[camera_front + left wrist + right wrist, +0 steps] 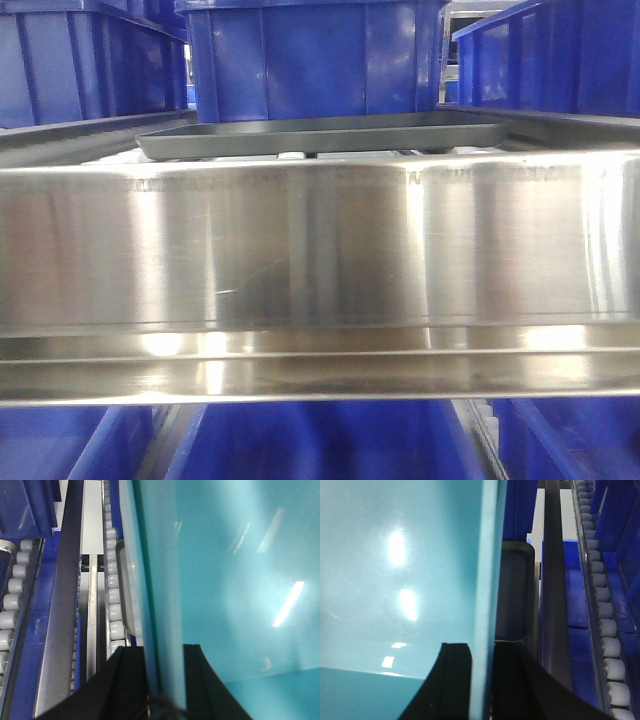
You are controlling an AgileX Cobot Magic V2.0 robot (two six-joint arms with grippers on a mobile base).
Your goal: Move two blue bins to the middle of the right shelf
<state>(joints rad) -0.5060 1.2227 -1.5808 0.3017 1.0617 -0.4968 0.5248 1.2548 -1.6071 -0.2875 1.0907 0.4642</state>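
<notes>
Pale cyan bin is hanging between both arms. Left end effector is pinching its left wall, right end effector its right wall; middle shelf rail is lying directly ahead.

The shelf faces me, its front wide, shiny brushed steel. On the tier behind it lies a shallow dark grey tray, with dark blue bins standing behind and to both sides. My wrist views show white rollers running along the tier beside the tray.
</notes>
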